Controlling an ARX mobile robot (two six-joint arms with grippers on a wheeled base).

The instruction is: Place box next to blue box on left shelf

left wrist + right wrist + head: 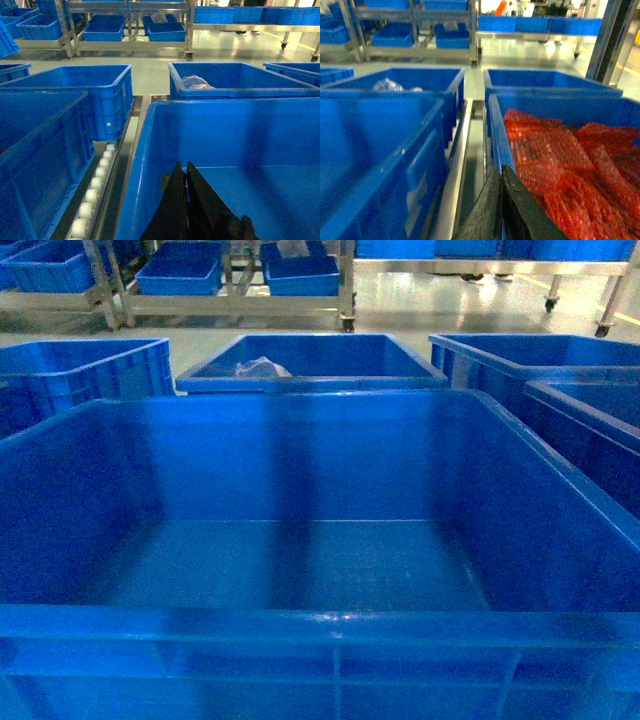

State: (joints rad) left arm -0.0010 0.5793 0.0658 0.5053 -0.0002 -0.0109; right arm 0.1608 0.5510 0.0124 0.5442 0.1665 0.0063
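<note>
The box, a large empty blue crate, fills the lower two thirds of the head view, its near rim along the bottom edge. In the left wrist view, the left gripper sits at bottom centre with its dark fingers pressed together, the tips hanging inside the box near its left wall; it holds nothing visible. In the right wrist view, the right gripper is likewise closed at bottom centre, over the rim of a crate of red bags on the right, gripping nothing I can make out. A roller track runs at lower left of the left wrist view.

Neither arm appears to have a grip yet. To do this step well, each gripper should probably open and take an opposite rim evenly, so the box lifts level.

Beyond, a crate holding a clear bag sits at upper centre of the head view, with metal shelves of blue crates along the top.
</note>
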